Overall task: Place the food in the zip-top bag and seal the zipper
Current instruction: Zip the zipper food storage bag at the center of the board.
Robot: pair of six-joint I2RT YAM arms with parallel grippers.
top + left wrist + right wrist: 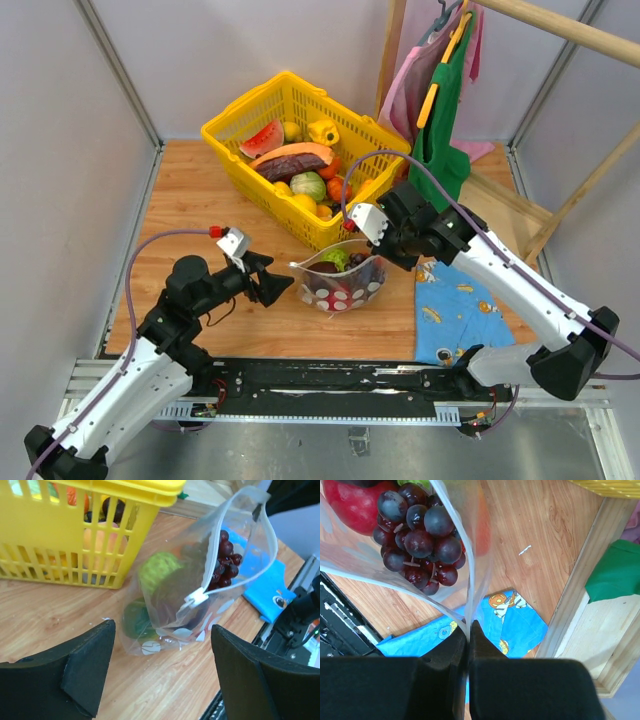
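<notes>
Wood-grain tabletop (200,190), boxed in by grey walls (60,120), carries a yellow basket (232,122) at the back and a blue cloth (455,310) near right. Between them the zip-top bag (340,280) stands with food (420,535) inside, zipper (214,555) gaping; the right gripper (468,626) is pinched tight on its right edge, the left gripper (282,287) sits just left of it, fingers spread, touching nothing.
</notes>
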